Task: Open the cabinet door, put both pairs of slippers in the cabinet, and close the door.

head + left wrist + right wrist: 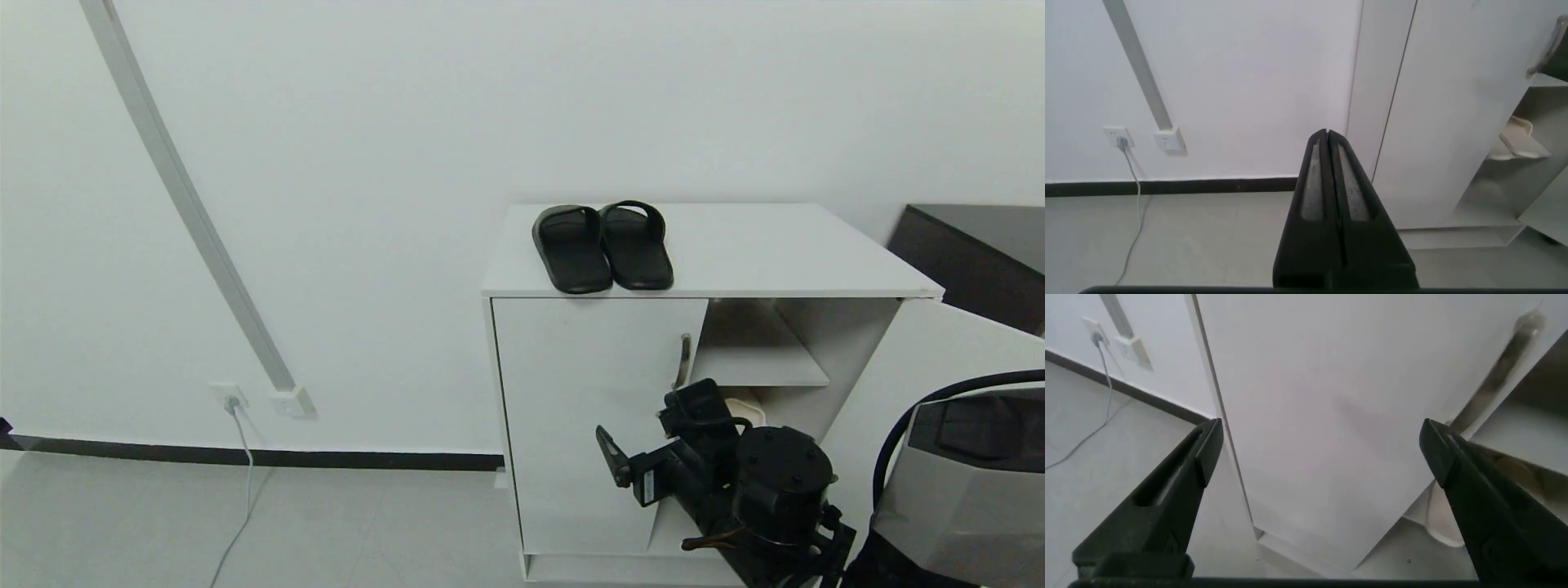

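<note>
**Head view: black pair on top of the cabinet, right claw low at the doors**

Head view puts the black slippers (pixel 603 247) just above centre frame. They sit side by side and touching on top of the cabinet (pixel 759 245), with their near ends at its front edge.

I judge them light, rubbery and a little flexible, with a matte skin that should not slip. The arched straps look like the best hold. Pinching the two inner walls where they meet might lift the pair at once.

My right claw (pixel 1320 433) is spread wide and empty. It faces the closed door (pixel 588 408) beside the handle (pixel 683 360), low in the frame, so the slippers lie well above it and a touch to the left.

My left claw (pixel 1327 139) is pressed together on nothing.

The open door (pixel 939 359) stands at the right. Inside, what looks like a pale slipper (pixel 1519 139) rests on a lower shelf.
</note>
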